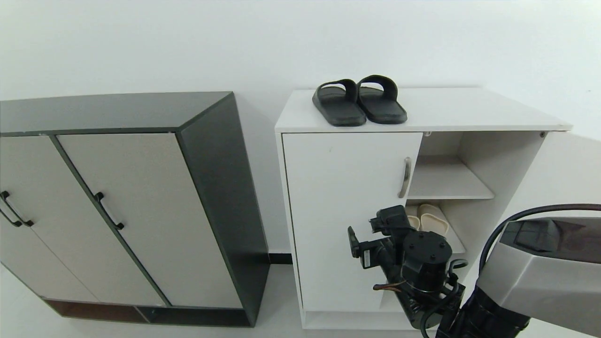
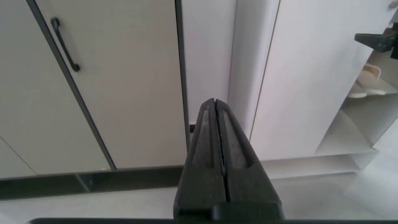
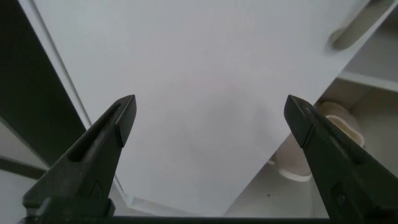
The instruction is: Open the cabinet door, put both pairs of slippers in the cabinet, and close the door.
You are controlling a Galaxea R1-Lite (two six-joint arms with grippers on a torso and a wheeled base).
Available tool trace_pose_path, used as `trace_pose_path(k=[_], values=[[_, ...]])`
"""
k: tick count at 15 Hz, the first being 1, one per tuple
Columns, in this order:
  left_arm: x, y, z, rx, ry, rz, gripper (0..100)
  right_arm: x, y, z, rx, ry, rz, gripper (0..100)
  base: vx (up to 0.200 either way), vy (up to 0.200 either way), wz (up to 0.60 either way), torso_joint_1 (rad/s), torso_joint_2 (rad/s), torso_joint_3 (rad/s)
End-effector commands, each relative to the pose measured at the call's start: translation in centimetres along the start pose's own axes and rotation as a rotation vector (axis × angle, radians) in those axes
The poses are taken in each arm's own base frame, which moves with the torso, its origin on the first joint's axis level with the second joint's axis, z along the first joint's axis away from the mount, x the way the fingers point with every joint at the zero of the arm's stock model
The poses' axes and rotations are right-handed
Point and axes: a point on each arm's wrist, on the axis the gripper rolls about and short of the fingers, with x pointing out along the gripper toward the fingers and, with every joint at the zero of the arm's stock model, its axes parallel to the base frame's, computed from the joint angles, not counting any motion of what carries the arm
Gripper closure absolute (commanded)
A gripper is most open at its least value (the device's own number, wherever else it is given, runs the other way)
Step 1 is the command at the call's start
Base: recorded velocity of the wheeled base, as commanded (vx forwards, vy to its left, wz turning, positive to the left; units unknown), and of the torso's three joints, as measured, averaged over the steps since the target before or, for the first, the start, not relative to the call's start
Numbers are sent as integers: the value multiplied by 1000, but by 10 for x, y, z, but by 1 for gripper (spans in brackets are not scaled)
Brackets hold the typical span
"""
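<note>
Your right gripper [image 3: 208, 112] was spread wide, empty, facing the closed door [image 1: 347, 211]; left gripper [image 2: 214, 106] was pinched closed, empty. Black slippers [image 1: 359, 101] sat at the cabinet [image 1: 469, 110] top's front edge, left half. You'd have needed to raise first, then pinch both straps.

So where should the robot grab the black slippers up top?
Probably by the arched straps, coming down from above and in front. The black slippers lie flat, side by side on the white cabinet, heel ends nearer the robot, so the raised straps are what the open right gripper could close on.
</note>
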Motion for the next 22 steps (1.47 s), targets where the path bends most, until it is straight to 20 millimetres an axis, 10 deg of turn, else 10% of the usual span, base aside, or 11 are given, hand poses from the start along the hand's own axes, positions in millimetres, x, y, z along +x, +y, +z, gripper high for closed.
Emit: trace_pose_path(k=[1, 22], values=[[0, 0, 0, 0, 0, 0, 100, 0, 0, -1, -1, 2, 0, 0, 0, 0, 0, 154, -476, -325], [0, 0, 0, 0, 0, 0, 100, 1, 1, -6, -7, 3, 0, 0, 0, 0, 29, 219, -530, -316]])
